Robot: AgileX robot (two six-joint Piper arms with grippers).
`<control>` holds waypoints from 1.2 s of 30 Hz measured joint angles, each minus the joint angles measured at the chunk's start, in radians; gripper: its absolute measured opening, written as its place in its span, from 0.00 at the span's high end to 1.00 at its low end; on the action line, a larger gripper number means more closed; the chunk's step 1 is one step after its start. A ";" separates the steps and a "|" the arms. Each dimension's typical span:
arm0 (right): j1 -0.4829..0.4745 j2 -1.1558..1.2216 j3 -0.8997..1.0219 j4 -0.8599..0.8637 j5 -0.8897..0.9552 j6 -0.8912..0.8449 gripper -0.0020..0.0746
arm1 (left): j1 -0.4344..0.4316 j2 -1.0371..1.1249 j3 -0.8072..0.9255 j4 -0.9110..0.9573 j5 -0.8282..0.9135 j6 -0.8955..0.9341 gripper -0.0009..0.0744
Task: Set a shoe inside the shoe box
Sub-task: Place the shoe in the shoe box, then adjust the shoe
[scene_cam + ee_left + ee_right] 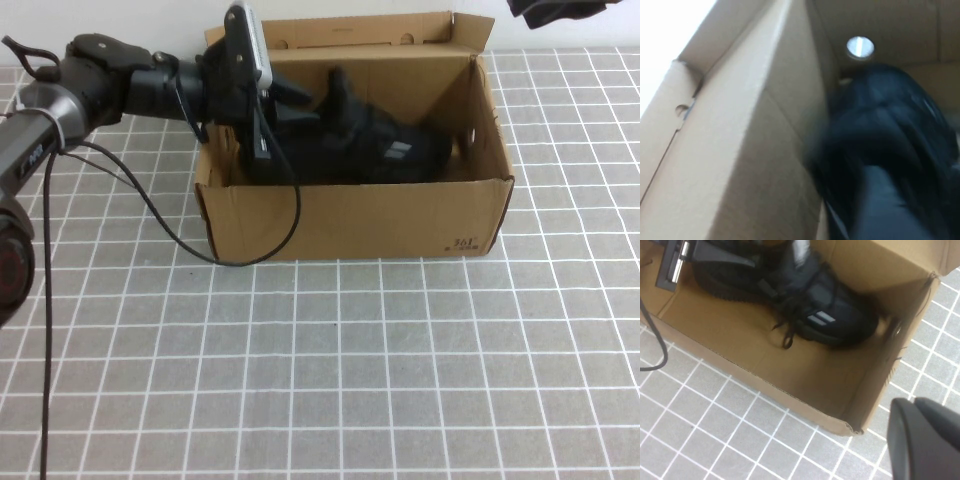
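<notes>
The black sneaker (375,150) lies inside the brown cardboard shoe box (350,225), toe toward the right end. My left gripper (280,125) reaches into the box's left end and is opening at the shoe's heel. The right wrist view shows the shoe (810,305) resting on the box floor (730,325), with the left gripper (735,260) at its heel. The left wrist view shows the dark shoe (890,130) against the box's inner wall (755,150). My right gripper (560,10) hangs high above the box's right end, shut and empty; in its own view it (925,440) sits over the tiles.
The box stands at the back of a grey tiled tabletop (330,380) with white grid lines. The left arm's black cable (200,245) loops down in front of the box's left corner. The box's back flap (400,30) stands upright.
</notes>
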 joint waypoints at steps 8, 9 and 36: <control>0.000 0.000 0.000 0.032 0.000 -0.016 0.99 | 0.007 -0.037 -0.002 -0.038 -0.012 -0.184 0.26; 0.000 0.000 0.000 0.035 0.000 -0.016 0.99 | 0.011 -0.048 -0.002 -0.038 -0.012 -0.216 0.25; 0.000 0.002 0.000 0.052 0.002 -0.019 0.99 | -0.228 -0.226 -0.007 0.798 -0.168 -1.860 0.39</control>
